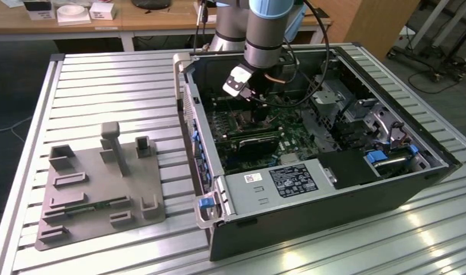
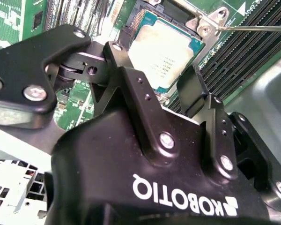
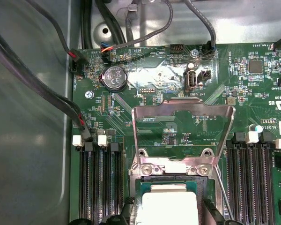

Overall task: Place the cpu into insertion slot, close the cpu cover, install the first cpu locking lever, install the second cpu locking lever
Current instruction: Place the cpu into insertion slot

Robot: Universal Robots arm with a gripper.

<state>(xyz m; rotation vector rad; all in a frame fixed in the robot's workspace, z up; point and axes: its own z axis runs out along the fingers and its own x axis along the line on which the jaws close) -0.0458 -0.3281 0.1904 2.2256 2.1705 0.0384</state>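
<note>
Inside the PC case (image 1: 324, 220), over the green board, my gripper (image 2: 153, 70) hangs w/ jaws spread, one finger each side of the cpu (image 2: 166, 56). It isn't pinching it, far as I can judge. The cpu lies flat in the insertion slot (image 3: 203, 185), so placement looks done. The cpu cover (image 3: 182, 123) stands tipped up on its hinge, leaving the slot open, and a thin locking lever (image 2: 253, 28) sits unlatched beside it. There's print on the chip top, the board and the PSU sticker (image 1: 292, 180); not reading it off.
</note>
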